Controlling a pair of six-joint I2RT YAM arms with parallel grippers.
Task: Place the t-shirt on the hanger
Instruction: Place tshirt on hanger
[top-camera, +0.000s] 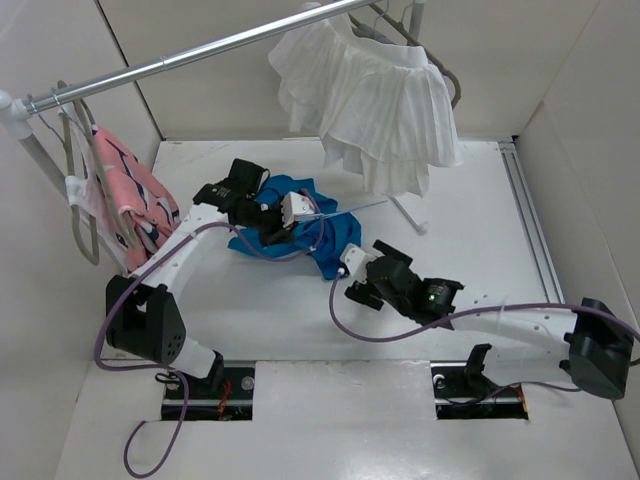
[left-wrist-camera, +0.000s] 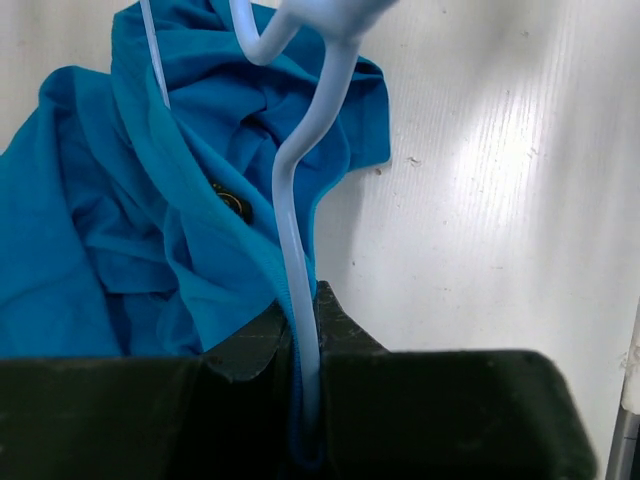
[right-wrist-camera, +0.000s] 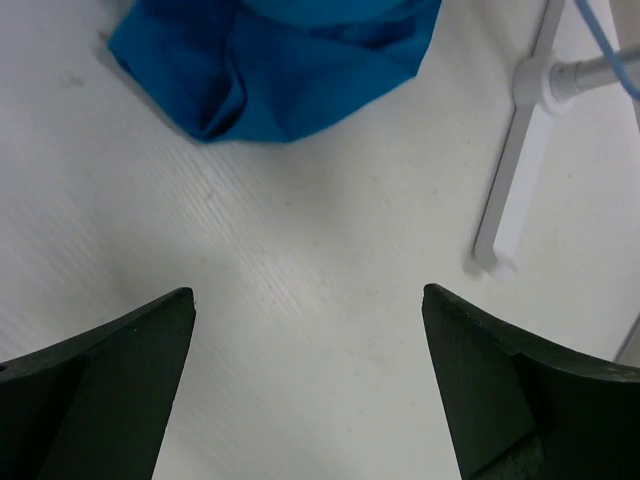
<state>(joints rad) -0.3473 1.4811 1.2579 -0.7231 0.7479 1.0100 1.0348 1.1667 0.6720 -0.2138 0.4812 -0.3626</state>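
Mid-surface (top-camera: 470, 230), left hand (top-camera: 290, 214) pinches the hanger (left-wrist-camera: 295, 250) over the t-shirt (left-wrist-camera: 110, 230); the wide right hand (right-wrist-camera: 310, 370) should next grab fabric.

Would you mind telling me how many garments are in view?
3: the blue t-shirt crumpled on the table, the pink striped garment hanging at the rail's left end, and the white pleated garment hanging further right.

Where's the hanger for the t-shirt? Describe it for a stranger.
Below the rail, a blue t-shirt lies on the table. Over it, the left gripper clamps the hanger. It is thin and pale blue; the rail's hangers carry garments.
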